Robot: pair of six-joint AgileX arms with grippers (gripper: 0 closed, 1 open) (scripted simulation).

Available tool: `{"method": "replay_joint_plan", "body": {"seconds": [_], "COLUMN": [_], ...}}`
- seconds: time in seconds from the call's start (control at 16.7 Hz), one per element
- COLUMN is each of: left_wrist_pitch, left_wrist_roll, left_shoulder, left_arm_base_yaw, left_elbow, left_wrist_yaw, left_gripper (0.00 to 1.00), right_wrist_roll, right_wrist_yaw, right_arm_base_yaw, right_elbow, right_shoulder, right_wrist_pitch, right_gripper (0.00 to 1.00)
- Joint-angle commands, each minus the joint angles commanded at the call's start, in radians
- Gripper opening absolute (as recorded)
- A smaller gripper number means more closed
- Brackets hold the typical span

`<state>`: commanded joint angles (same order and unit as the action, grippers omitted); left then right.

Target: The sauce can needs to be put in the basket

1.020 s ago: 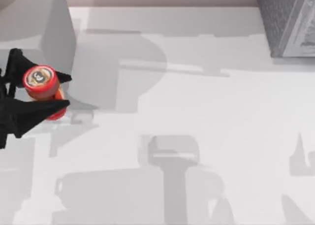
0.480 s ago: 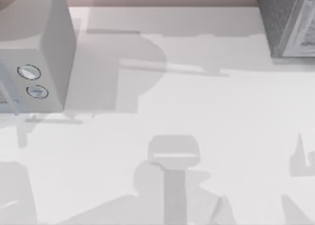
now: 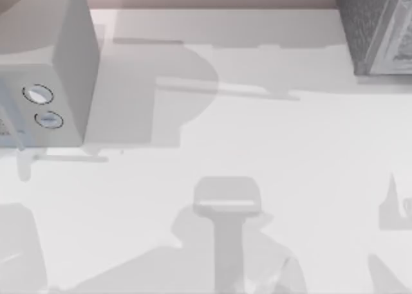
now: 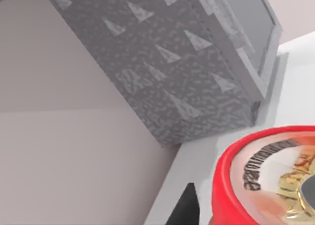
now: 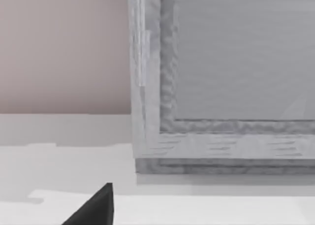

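The sauce can (image 4: 266,176) sits very close in the left wrist view, showing its red rim and a pale top with printed lettering and a gold mark. My left gripper (image 4: 246,210) is shut on it, and one black fingertip (image 4: 188,205) shows beside the red rim. The can hangs above the white table (image 4: 197,161), next to a grey speckled box (image 4: 162,72). A black part of my right gripper (image 5: 96,210) shows low in the right wrist view, in front of a grey framed box (image 5: 221,87). The basket is out of view.
A white appliance (image 3: 45,69) with two round knobs (image 3: 38,94) stands at the table's far left. The grey speckled box (image 3: 376,27) stands at the far right corner. The white tabletop (image 3: 257,133) carries the arms' shadows.
My left gripper and the sauce can have left the top view at its left edge, which uncovers the white appliance's knobs. The shadows near the front edge have shifted slightly.
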<state>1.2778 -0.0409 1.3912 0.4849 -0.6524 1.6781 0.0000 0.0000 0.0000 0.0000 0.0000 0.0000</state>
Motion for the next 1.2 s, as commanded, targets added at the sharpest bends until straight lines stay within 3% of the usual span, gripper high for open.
{"method": "replay_joint_plan", "body": {"seconds": [0.36,1.2], "left_wrist_pitch": [-0.236,-1.211], "left_wrist_roll": [-0.001,-0.009], "left_shoulder": [0.184,0.837], "left_arm_base_yaw": [0.033,0.128], "left_elbow": [-0.339,-1.663], "left_wrist_yaw": [0.019,0.018], "left_gripper": [0.00,0.00], "right_wrist_roll": [0.000,0.000], "right_wrist_yaw": [0.000,0.000], "right_arm_base_yaw": [0.000,0.000], "right_elbow": [0.000,0.000], "right_shoulder": [0.000,0.000], "right_wrist_pitch": [0.000,0.000], "right_gripper": [1.00,1.00]}}
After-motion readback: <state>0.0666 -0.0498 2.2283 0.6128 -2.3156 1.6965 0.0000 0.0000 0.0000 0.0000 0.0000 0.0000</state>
